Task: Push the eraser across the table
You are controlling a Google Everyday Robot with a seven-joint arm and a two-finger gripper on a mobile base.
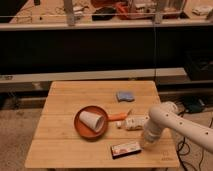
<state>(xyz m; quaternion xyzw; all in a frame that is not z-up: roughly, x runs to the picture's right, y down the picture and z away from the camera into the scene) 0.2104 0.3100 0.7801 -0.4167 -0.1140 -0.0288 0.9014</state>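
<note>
camera view: the eraser (125,149) lies flat on the counter (67,97), lower centre of the frame. the tool (147,143) sits just beside its right end; open or closed, i cannot tell. the eraser is probably light, stiff and easy to slide; best pushed squarely on that short end.

You will find nothing legible here: the eraser (125,149), lying close to the near edge of the tabletop (65,145), shows a white top with a red-orange patch, but no letters or numbers can be made out on it. A small pale tag (5,78) sits on the dark shelf front at the far left, and whatever is on it is too faint to read. The hand (145,143) hangs low just beside the eraser's right end, and you can read no mark on it either.
</note>
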